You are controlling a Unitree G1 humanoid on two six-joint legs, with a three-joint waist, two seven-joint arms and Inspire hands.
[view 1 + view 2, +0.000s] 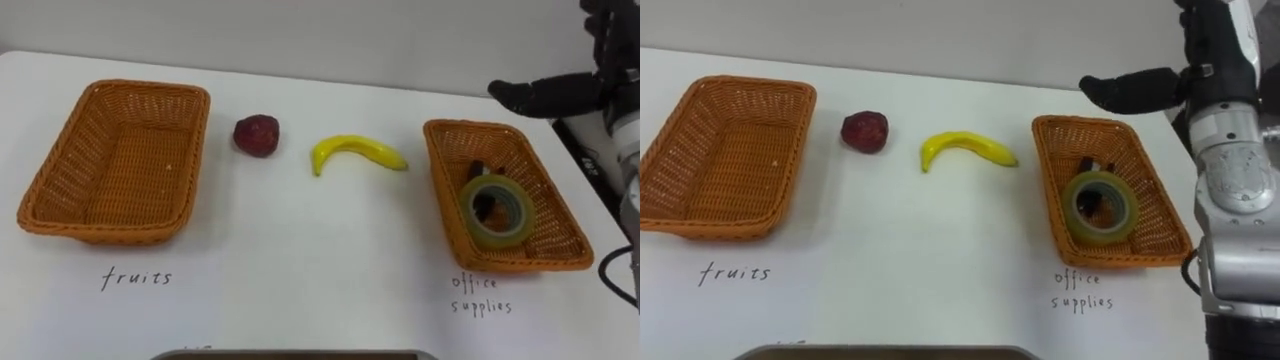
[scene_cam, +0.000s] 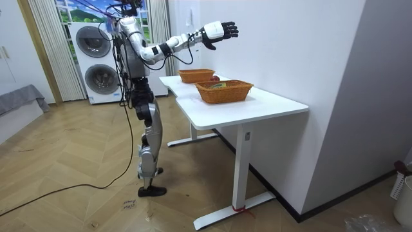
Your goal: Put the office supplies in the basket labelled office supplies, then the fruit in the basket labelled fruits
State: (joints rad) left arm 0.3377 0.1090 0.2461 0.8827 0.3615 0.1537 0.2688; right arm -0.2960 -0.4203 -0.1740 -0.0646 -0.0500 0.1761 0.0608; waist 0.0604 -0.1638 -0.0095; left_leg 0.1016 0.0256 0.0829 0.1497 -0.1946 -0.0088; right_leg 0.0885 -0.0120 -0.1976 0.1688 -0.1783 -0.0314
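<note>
**Operator:** Report item positions, left to right.

**Technician:** On the white table [image 1: 300, 270], the left wicker basket [image 1: 120, 160] sits at 9 o'clock. A dark red fruit [image 1: 257, 135] lies at 11 o'clock, just beside that basket's far right corner and apart from it. The banana [image 1: 357, 153] lies at 12 o'clock, between the fruit and the right wicker basket [image 1: 545, 205], touching neither. The right wicker basket sits at 3 o'clock. Inside it, a roll of clear tape [image 1: 497, 212] lies toward the near end, with a small dark item [image 1: 480, 168] at the roll's 11 o'clock.

**Operator:** Report hand status.

**Technician:** The right hand [image 1: 550, 95] hovers at 1 o'clock of the right wicker basket, above its far rim. Its fingers are straight, clasping nothing. In the room view the robot stands at the table's long edge with its right arm raised.
</note>
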